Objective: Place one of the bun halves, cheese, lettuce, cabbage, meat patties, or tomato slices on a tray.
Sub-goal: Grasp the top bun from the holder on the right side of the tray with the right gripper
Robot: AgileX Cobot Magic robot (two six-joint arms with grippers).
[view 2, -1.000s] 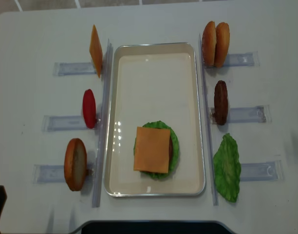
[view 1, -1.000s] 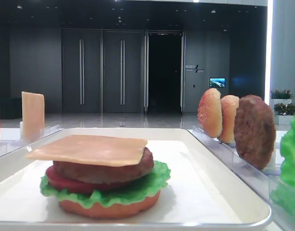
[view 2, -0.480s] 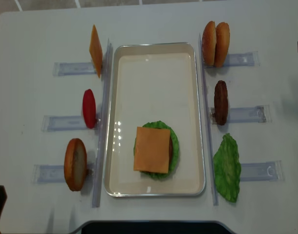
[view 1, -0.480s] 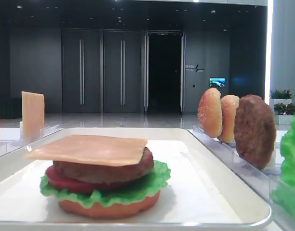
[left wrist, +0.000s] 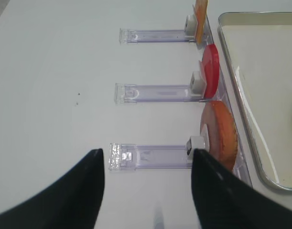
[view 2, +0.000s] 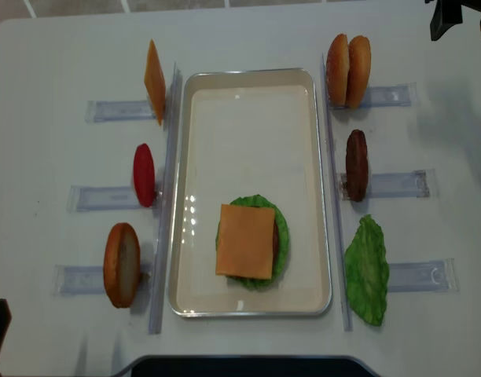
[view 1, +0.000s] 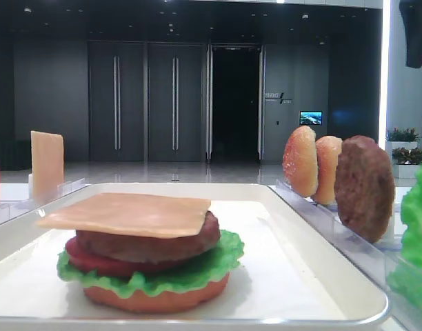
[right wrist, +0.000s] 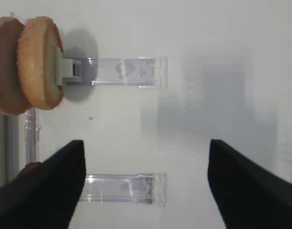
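The right gripper (right wrist: 145, 183) hangs with jaws spread wide, empty, near the bun halves (right wrist: 40, 63). They stand on edge in their rack (right wrist: 122, 71), flat faces away from the tray (view 2: 319, 141).

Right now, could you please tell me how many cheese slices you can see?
2. One cheese slice lies flat on top of the stacked burger on the tray. The other cheese slice stands upright in the rack left of the tray's far end. None appears hidden.

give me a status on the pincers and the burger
Both pincers open, empty: right pincer to the right of the buns, left pincer low by the racks. Burger stacked to cheese on tray. Nothing in the way.
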